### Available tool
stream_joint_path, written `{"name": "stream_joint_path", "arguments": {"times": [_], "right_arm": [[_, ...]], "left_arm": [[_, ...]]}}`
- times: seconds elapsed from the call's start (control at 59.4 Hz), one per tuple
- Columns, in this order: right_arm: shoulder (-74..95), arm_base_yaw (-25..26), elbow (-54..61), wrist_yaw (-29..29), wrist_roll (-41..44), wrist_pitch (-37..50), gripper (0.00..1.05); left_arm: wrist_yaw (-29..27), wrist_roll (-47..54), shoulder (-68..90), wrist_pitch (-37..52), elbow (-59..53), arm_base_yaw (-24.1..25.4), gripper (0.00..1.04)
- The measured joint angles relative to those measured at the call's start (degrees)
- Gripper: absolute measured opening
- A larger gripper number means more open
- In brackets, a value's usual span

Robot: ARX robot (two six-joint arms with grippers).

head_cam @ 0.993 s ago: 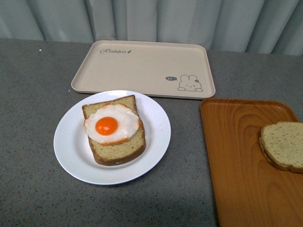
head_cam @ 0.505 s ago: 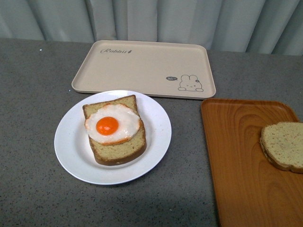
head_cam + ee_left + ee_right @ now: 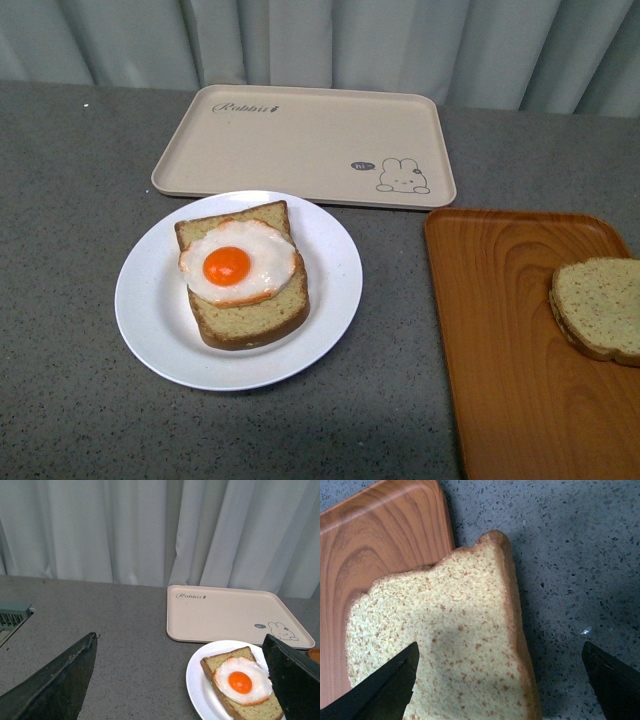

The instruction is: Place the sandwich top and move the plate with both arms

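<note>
Plate (image 3: 148, 322) holds egg-topped slice (image 3: 252, 312); orange tray (image 3: 500, 350), sandwich top (image 3: 600, 305).

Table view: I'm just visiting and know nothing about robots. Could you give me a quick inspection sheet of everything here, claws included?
Surface: grey speckled table.
Job's things: sandwich top lies on the orange tray, partly past its edge; plate holds an egg-topped slice.
Clutter: beige rabbit tray behind the plate.
Grippers: left gripper open, holding nothing; right gripper open over the sandwich top.
Cables: nothing seen.
Surroundings: pale curtain behind the table.
</note>
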State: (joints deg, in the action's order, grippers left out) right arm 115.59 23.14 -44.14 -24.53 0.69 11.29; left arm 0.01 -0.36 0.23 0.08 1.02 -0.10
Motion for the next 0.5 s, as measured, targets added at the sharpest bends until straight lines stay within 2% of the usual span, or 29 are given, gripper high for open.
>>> {"name": "stream_joint_path", "arguments": {"times": [0.084,0.505], "right_arm": [[0.7,-0.4,-0.7,0.3,-0.1,-0.1,0.94],[1.3,-0.7,-1.4,0.4,-0.3,-0.8,0.30]], "left_arm": [[0.0,0.0,0.0,0.0,0.0,0.0,0.98],[0.0,0.0,0.0,0.0,0.0,0.0,0.98]]}}
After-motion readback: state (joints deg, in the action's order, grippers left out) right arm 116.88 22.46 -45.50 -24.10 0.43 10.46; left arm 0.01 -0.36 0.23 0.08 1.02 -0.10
